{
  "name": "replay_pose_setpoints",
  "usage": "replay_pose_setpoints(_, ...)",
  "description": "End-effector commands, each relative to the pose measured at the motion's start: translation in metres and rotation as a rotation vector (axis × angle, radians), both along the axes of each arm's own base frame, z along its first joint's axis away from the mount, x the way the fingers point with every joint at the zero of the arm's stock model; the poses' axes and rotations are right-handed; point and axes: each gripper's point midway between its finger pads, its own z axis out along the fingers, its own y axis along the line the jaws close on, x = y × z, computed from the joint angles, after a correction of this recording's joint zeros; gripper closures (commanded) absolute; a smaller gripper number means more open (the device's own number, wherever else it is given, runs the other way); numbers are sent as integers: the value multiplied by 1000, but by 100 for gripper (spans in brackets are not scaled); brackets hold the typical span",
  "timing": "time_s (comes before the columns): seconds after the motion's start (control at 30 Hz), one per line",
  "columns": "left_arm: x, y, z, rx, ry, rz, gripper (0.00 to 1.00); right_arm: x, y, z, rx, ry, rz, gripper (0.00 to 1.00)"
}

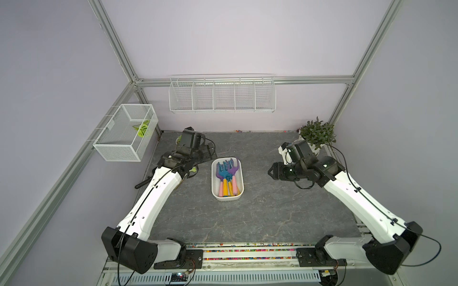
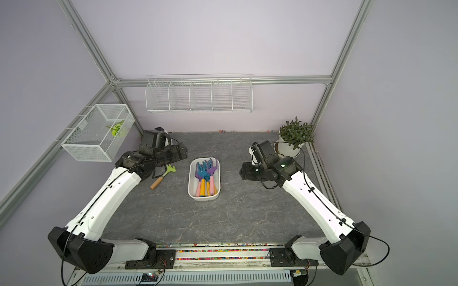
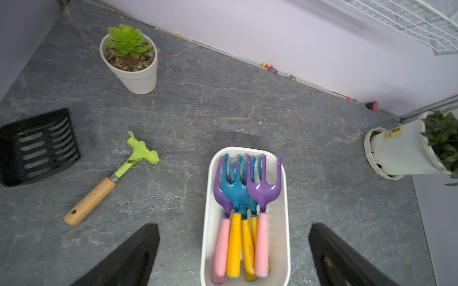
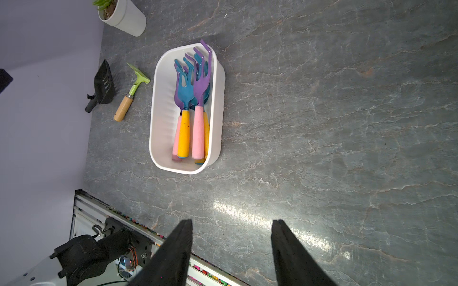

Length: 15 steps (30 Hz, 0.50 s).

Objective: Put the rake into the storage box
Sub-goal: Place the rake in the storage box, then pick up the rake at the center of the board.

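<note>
In both top views the storage box [image 1: 227, 198] sits mid-table between my arms. The bright rakes [image 1: 228, 177] lie in it, heads toward the back wall. In a top view the green rake [image 2: 163, 176] lies on the table just beside the box, on my left arm's side and outside it.

From the left wrist, my left pincer [image 3: 233, 225] stands wide apart and empty, with the box ahead of it. I judge the green rake is mine to fetch. I should take its wooden handle crosswise near the middle, clear of the black scoop [image 3: 37, 146] near its head. Then I should lay it lengthwise over the others, low, since one purple head already rises above the rim.

From the right wrist, my right pincer [image 4: 232, 220] is partly apart, holding nothing, well away from the box. I judge it has no part in this reach.
</note>
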Motion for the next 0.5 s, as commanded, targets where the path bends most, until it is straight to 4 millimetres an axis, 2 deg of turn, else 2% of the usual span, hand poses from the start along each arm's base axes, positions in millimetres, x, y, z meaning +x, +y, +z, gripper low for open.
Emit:
replay_pose_setpoints(0.0, 4, 14, -44, -50, 140, -4, 0, 11, 7, 7, 24, -29, 16, 43)
replay_pose_setpoints(0.1, 3, 34, -68, -28, 227, 53, 7, 16, 10, 4, 27, -19, 19, 43)
replay_pose_setpoints(0.23, 6, 57, -96, 49, 313, 100, 10, 23, 17, 1, 40, -9, 26, 43)
replay_pose_setpoints(0.47, 10, 112, -154, 114, 491, 176, 5, 36, 29, 0, 55, -1, 42, 44)
